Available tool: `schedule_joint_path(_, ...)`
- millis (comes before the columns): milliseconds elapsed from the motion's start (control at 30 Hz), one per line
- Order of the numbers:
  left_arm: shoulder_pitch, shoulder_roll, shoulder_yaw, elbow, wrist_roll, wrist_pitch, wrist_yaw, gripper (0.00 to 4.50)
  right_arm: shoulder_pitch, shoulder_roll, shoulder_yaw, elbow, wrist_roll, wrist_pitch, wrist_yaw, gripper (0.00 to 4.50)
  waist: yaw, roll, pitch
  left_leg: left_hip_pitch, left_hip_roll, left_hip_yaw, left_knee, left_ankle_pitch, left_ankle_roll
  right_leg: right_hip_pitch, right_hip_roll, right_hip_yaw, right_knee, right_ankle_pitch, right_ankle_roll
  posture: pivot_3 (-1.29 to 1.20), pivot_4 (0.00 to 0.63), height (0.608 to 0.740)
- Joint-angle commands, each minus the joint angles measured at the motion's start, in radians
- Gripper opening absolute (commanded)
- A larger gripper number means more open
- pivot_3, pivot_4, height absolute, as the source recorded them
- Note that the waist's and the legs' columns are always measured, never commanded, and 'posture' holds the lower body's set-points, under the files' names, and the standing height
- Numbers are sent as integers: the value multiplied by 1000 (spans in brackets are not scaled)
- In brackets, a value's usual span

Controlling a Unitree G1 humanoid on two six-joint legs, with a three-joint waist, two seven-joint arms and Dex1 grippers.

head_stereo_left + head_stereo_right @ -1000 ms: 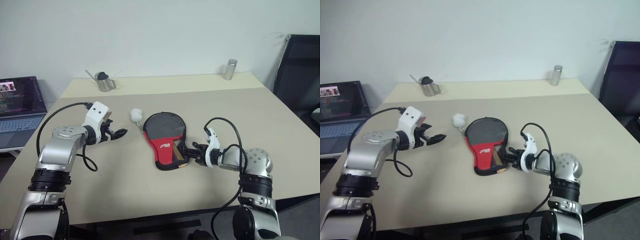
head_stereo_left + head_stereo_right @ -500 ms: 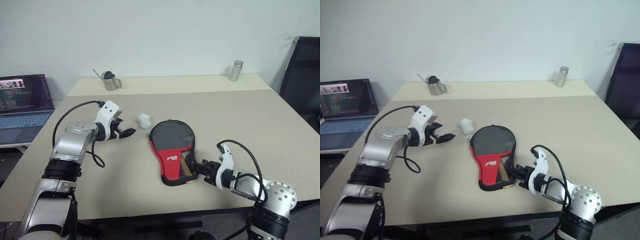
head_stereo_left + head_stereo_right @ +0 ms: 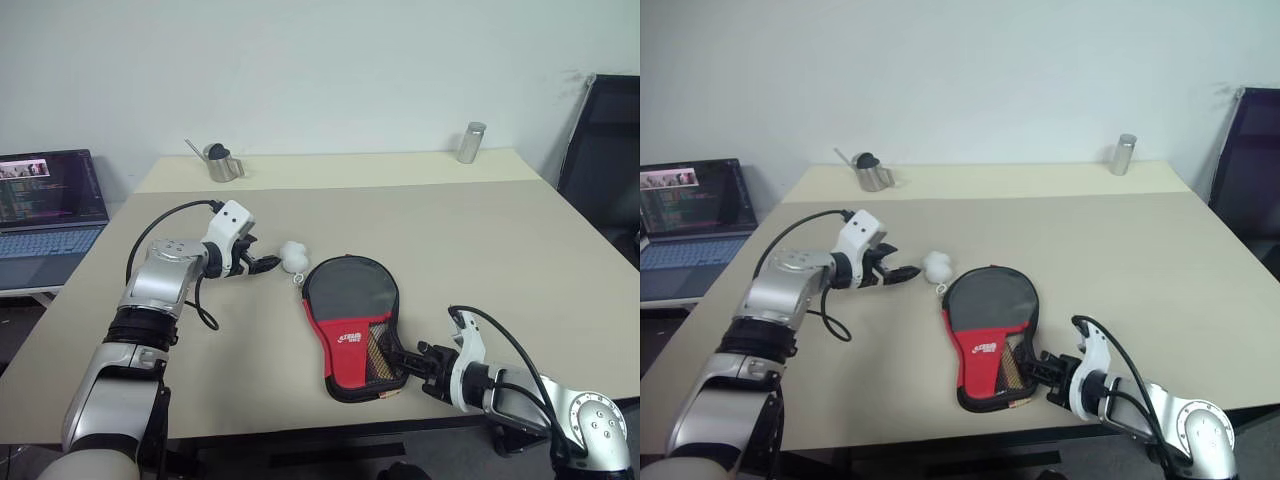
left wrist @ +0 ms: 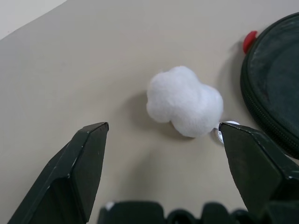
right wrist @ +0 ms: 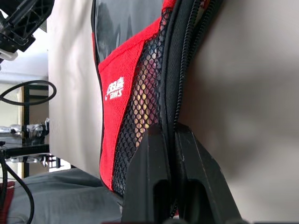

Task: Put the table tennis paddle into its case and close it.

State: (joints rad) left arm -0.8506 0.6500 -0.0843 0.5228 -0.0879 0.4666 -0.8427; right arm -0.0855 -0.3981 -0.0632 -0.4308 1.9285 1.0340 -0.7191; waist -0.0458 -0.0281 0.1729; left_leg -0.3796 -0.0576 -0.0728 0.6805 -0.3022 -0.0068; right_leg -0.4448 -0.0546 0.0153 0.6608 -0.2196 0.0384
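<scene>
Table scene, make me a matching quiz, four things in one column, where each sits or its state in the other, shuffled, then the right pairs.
Things:
1. case
2. white fluffy ball
3. left gripper
4. metal cylinder

Places or states:
A. far edge of the table, toward the right
B. open, just left of the ball
C. flat mid-table, its right edge pinched by the shut right gripper
D. beside the case's rounded far end

Pairs: 1-C, 2-D, 3-B, 4-A
</scene>
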Motion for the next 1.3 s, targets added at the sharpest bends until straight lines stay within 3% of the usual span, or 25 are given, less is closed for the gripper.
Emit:
schedule_joint_path(33,-29,6,14,-11,7,-22,-5,4155,13,-21,54,-71,44,-78,39,38,1,0,0,0,0,0,0,0,0,0,0,0,0,0,0,0,150,740)
schedule_joint_path(333,-26,17,21,-12,12,-19,-2,4155,5,-125,121,-83,44,-131,126,38,8,0,0,0,0,-1,0,0,0,0,0,0,0,0,0,0,150,740)
schedule_joint_path(433,-28,16,24,-12,13,-18,-1,4155,-4,-145,133,-76,44,-140,143,755,9,0,0,0,0,-1,0,0,0,0,0,0,0,0,0,0,150,740)
schedule_joint_path(667,-21,20,32,-23,12,-12,7,4155,-28,-188,147,-61,44,-124,221,3096,15,-1,0,1,0,-2,0,0,0,1,0,-1,-1,0,0,0,150,740)
schedule_joint_path(800,-18,22,38,-25,12,-10,13,4155,-70,-334,105,-32,44,-44,354,4465,15,-1,0,1,-1,-1,1,0,0,2,0,-1,-2,0,0,0,150,740)
schedule_joint_path(867,-19,22,41,-22,13,-11,18,4155,-94,-420,75,12,37,-12,429,4465,16,-1,0,1,0,-2,1,0,1,3,0,-2,-3,0,0,0,150,740)
schedule_joint_path(1067,-13,23,67,-62,-27,30,-2,4155,-177,-651,29,44,-313,100,848,4465,16,-2,0,1,0,-2,1,0,1,4,0,-3,-3,0,0,0,150,740)
schedule_joint_path(1167,5,48,66,-117,-66,60,-90,4155,-288,-661,39,109,-476,56,988,4465,14,-2,0,2,0,-1,1,0,2,4,0,-3,-3,0,1,0,150,740)
schedule_joint_path(1300,33,108,87,-217,-152,79,-244,4155,-442,-571,89,183,-650,18,1066,4465,13,-2,0,2,0,-1,1,0,1,4,0,-2,-3,0,0,0,150,740)
